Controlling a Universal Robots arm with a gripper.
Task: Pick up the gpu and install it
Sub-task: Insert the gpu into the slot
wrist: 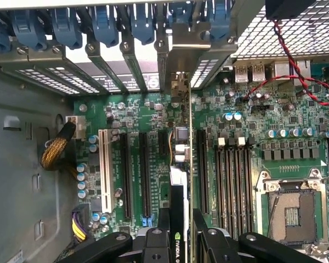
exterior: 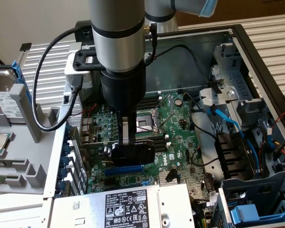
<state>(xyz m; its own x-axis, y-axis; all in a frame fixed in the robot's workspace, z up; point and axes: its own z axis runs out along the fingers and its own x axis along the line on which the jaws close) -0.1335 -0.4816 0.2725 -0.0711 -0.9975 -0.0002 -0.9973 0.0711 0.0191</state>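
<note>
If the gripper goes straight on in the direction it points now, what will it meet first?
Probably the motherboard. The gripper points down at it, shut on the gpu, so the card's lower edge would arrive first, seemingly at the blue slot. The gap between them is unclear.

gpu (wrist: pixel 179 219) shroud glossy blk plastic, clips (wrist: pixel 107 24) blue plastic, case (wrist: pixel 22 164) matt grey metal

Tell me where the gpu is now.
The gpu stands on edge in the jaws, at the exterior view's centre, over the motherboard, next to the blue slot.
</note>
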